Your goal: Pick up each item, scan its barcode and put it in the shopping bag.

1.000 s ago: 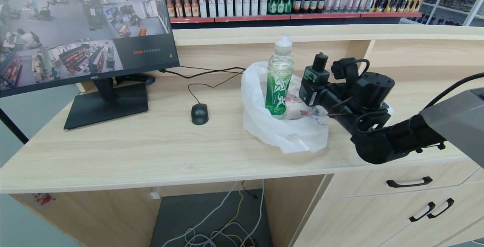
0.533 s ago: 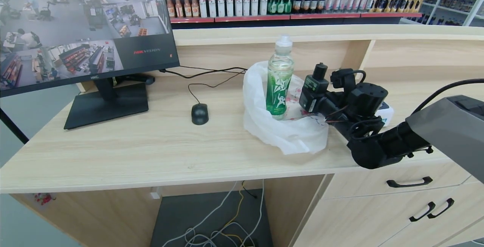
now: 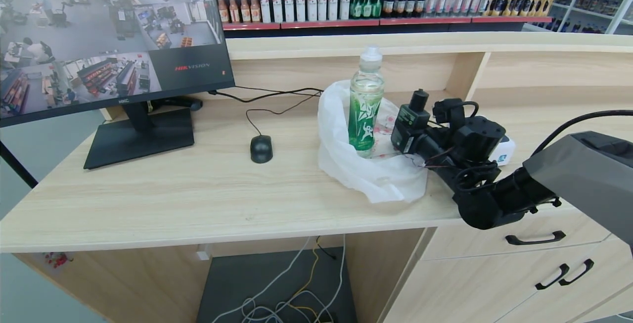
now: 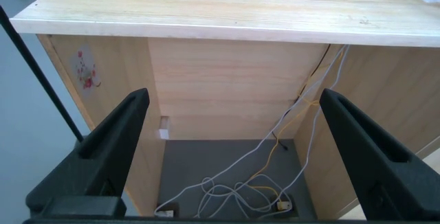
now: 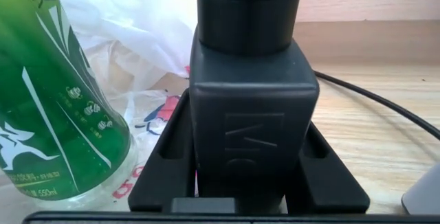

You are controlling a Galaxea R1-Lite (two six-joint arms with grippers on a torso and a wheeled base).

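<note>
White plastic shopping bag (image 3: 376, 184) sits open on light wood counter (image 3: 198, 199). Upright inside is a clear bottle w/ green label (image 3: 365, 110). Right gripper (image 5: 249, 176) clamps a black square bottle w/ round cap (image 3: 411, 117) over the bag's right side, just beside the green one. Left gripper (image 4: 234, 100) is in front of the counter edge, fingers spread wide, empty.
</note>
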